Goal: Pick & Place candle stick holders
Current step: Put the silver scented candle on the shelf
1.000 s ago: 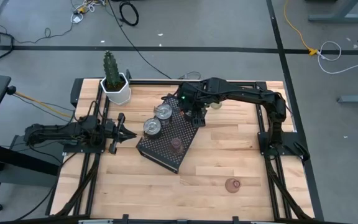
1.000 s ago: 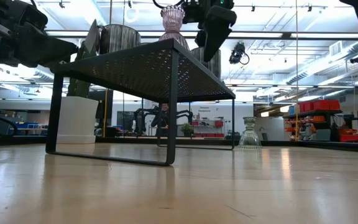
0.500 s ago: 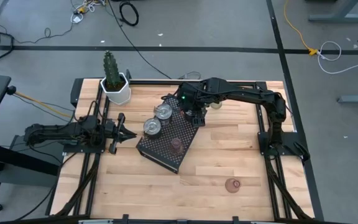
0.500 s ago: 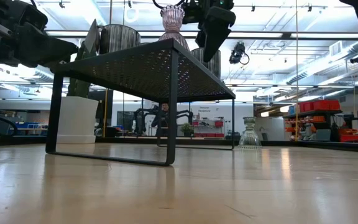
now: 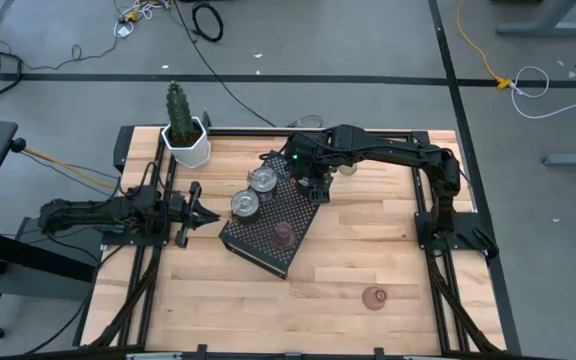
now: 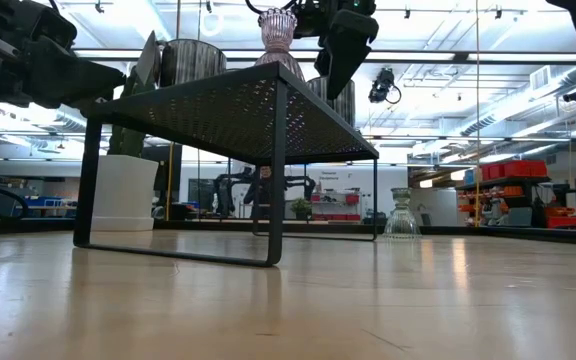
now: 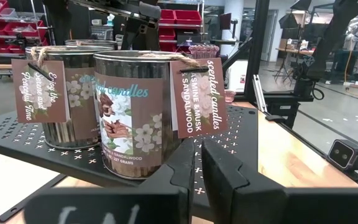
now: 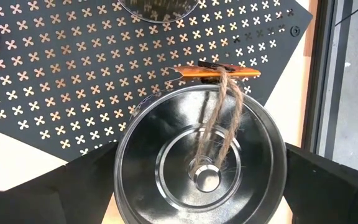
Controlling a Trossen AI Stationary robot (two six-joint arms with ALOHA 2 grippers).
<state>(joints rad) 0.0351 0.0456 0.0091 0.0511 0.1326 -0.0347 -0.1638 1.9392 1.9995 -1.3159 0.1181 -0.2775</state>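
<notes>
Two grippers: right gripper spread wide around a silver candle tin; left gripper closed, holding nothing.
Right wrist view alone shows the tin's lid, twine and tag, its base on the black perforated tray. Left wrist view alone shows the "scented candles" labels on two tins. High view adds a pinkish glass holder on the tray, another on the table, and the cactus pot.
</notes>
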